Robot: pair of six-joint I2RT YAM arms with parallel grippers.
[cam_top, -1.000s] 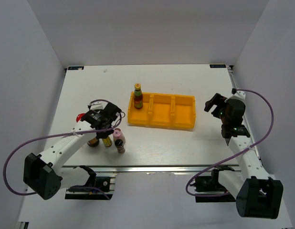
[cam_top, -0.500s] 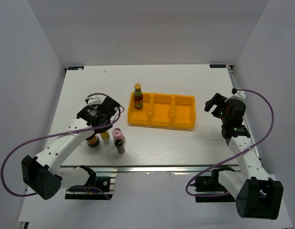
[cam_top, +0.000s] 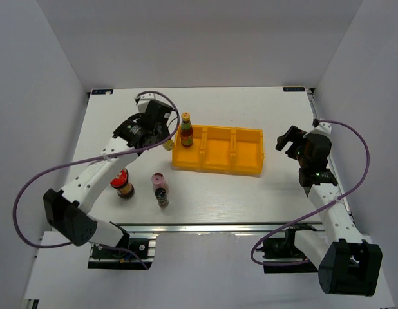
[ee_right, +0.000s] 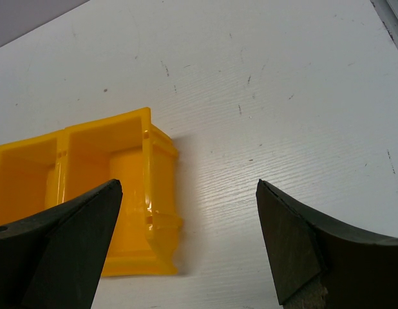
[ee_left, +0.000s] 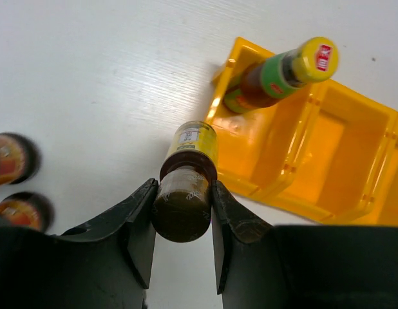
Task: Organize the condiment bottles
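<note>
Your left gripper is pinching a slim bottle by the end nearest the wrist camera, one finger on each side. That bottle is over the table, just off the left end of the tray and by its near-left corner; can't tell whether it touches the table. The tray sits mid-table, long side parallel to the near edge. A second slim bottle, yellow cap, stands upright in the tray's left compartment. The red-cap bottle stands towards the table's near-left corner. The pink-cap bottle stands to its right, apart from it, close to the near edge. Left wrist view also shows two blurred dark bottles at the frame's left; can't tell which ones. Your right gripper is spread wide with nothing between the fingers. It hovers past the tray's right end, near the table's right edge.
</note>
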